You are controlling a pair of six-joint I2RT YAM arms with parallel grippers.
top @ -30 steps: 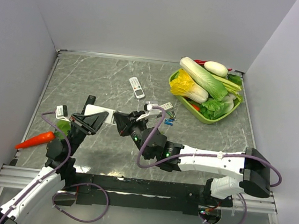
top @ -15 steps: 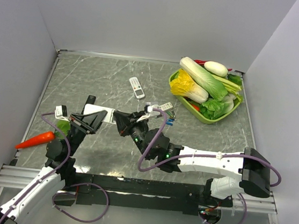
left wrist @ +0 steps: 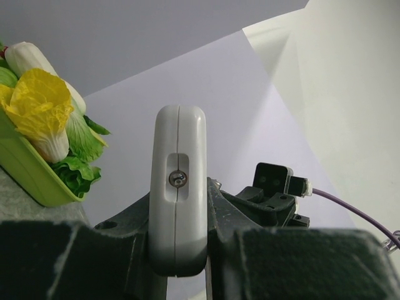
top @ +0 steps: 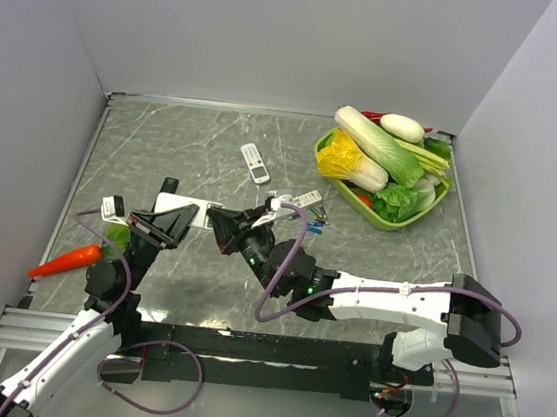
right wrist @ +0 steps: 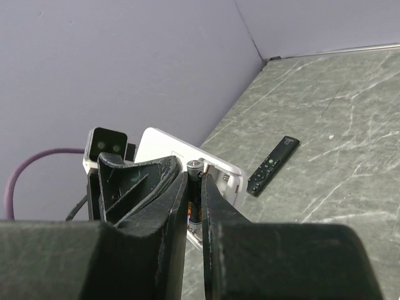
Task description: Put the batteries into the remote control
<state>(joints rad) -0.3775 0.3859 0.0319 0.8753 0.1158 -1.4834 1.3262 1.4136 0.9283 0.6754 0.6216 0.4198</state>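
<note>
the battery (right wrist: 195, 190) is a slim dark cylinder with a bright metal cap. it is pinched between the two black fingers of the right gripper (right wrist: 194, 181), which is closed down almost fully onto it. its long axis runs across the fingers, cap end up in the right wrist view.

just beyond the battery lies the white remote (left wrist: 178, 187), a smooth, rounded plastic slab. the left gripper (left wrist: 178, 206) is clamped on the slab's two flat faces and holds it up off the surface (top: 166, 135). from the right wrist view the face turned toward the battery shows a recess (most likely the open battery bay). i cannot tell whether the battery is already touching it or sits just short.

so the coming move turns on one relation: the bay lies straight ahead of the battery, on the robot's left, and the right arm is the one that has to close the gap. the battery already lies roughly along the bay rather than end-on to it.

further out, the loose batteries (top: 315, 223) sit in a small cluster on the grey marbled surface beside the right arm. a slim black remote (right wrist: 273, 164) and a small white remote (top: 254, 163) lie flat and apart. a green basket (top: 399, 222) piled with vegetables is at the far right, and a carrot (top: 71, 260) is at the left edge.
</note>
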